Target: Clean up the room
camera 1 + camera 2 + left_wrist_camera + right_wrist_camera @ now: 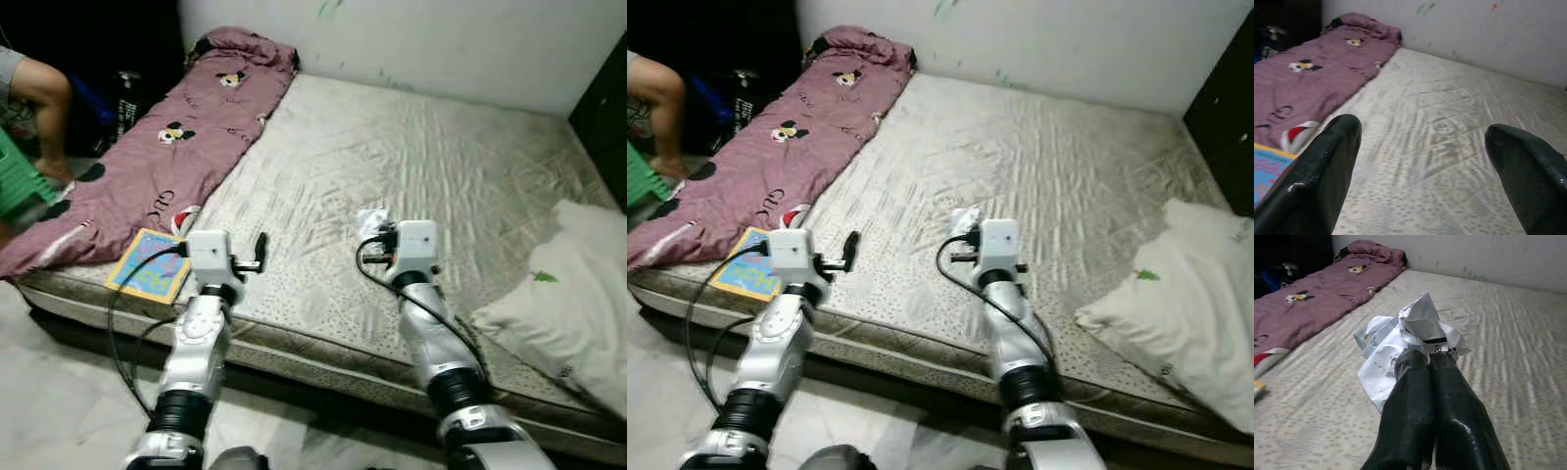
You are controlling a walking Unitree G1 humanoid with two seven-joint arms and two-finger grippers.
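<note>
1. Crumpled white paper, matt and creased, is clamped between the glossy black fingers of the right gripper.
2. The mattress is covered in wrinkled, matt grey cloth.
3. The maroon blanket is soft printed fabric.
4. The pillow is white cloth.
5. The book has a smooth printed cover.
</note>
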